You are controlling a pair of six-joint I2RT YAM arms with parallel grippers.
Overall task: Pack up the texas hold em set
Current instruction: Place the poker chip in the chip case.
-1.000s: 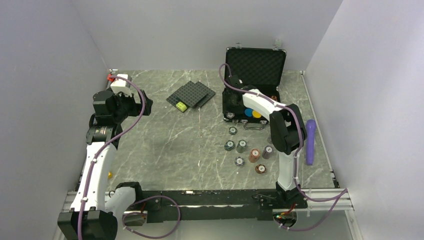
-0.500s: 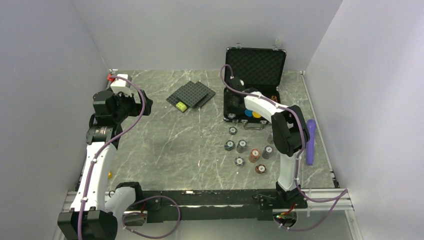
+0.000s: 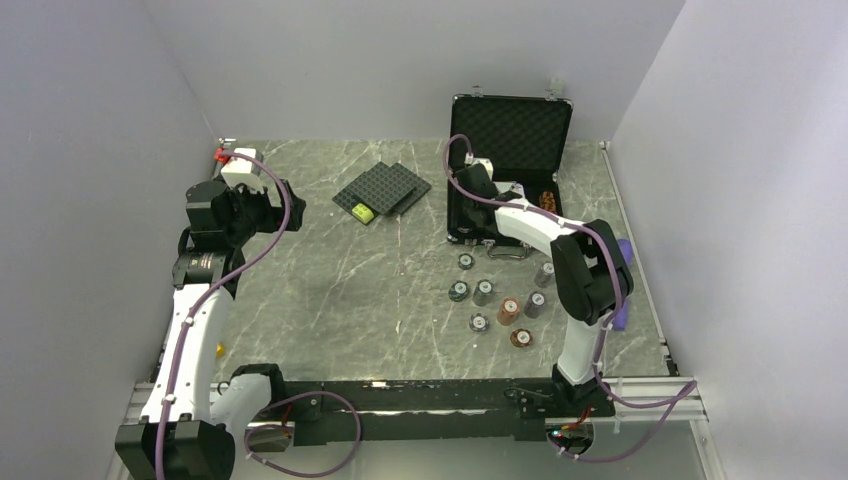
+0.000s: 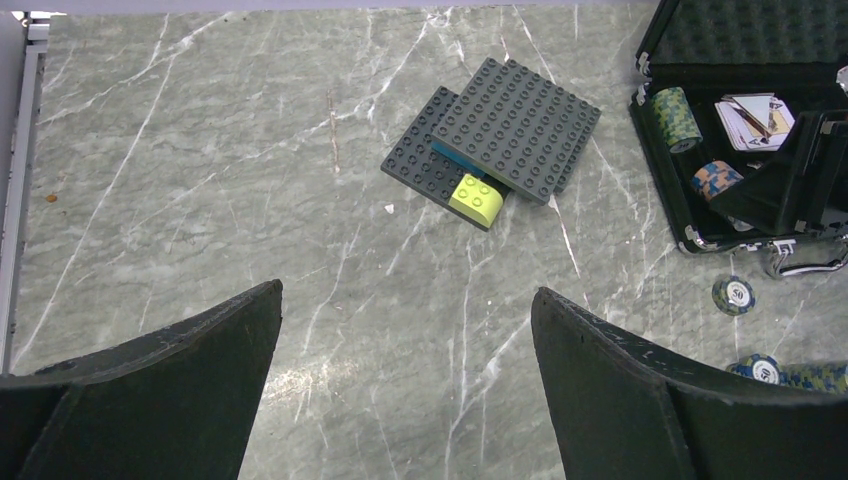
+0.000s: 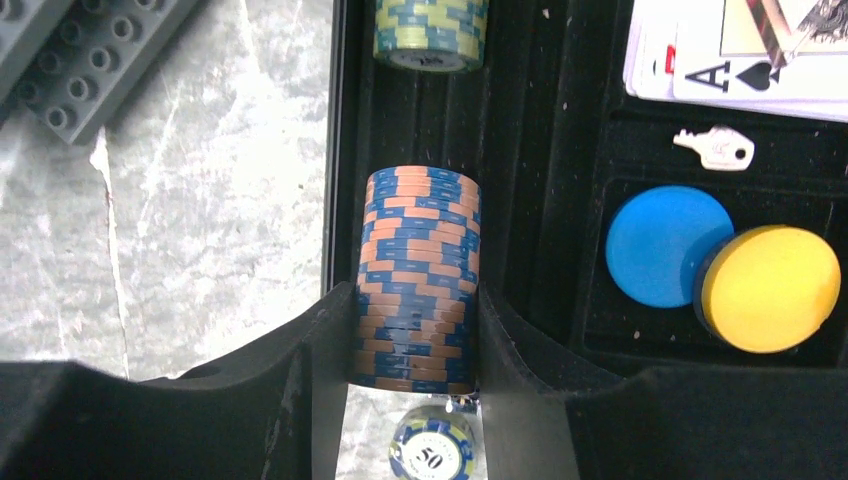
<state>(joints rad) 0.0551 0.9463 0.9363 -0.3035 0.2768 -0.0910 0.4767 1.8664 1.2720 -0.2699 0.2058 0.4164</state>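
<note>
Lower centre of the right wrist view, your right tool (image 5: pixel 413 300) is clamped across the rims of a blue-and-orange chip stack (image 5: pixel 418 260) lying in the left slot of the case (image 5: pixel 545 150); it is likely weighty, slick and loose, so hold mid-stack squarely; your left tool (image 4: pixel 405 290) stands wide apart.

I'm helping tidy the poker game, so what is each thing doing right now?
Case, open, lid up.
Blue-orange stack, on its side in the case, gripped.
Right hand, shut on the blue-orange stack.
Left hand, open, empty.
Green stack, on its side in the case.
Cards, face up in the case.
Yellow disc, overlapping the blue disc.
Loose chips, on the table.
</note>
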